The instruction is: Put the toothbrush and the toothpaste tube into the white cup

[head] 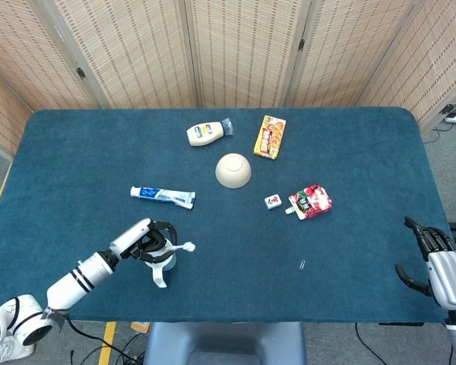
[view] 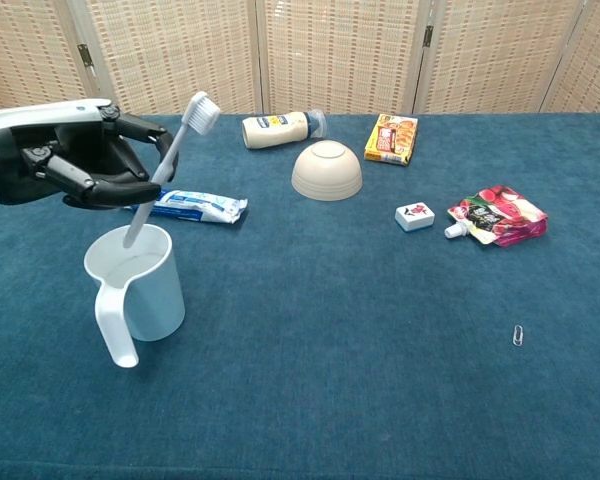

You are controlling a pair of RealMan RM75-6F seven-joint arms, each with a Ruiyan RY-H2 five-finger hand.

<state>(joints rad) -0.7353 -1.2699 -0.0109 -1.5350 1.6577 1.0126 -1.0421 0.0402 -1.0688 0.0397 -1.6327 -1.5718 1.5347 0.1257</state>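
Left hand (view: 75, 160) is pinching the toothbrush (view: 165, 165), tilted, handle end dipping into the white cup (view: 140, 285) just below; toothpaste tube (view: 195, 207) lying crosswise just beyond it. Right hand (head: 437, 255) is idling far off, fingers apart.

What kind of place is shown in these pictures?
Probably a robot test room, not a home. A table with a blue cloth stands before folding screens. Unrelated items lie spread on it, such as a toothpaste tube, a bowl and a snack box.

The cup (view: 138, 283) stands near the table's (view: 380, 380) front left, a toothbrush (view: 166, 160) held over it by the left hand; the toothpaste (view: 195, 207) lies just behind, the bowl (view: 327, 170) (upturned) further right.
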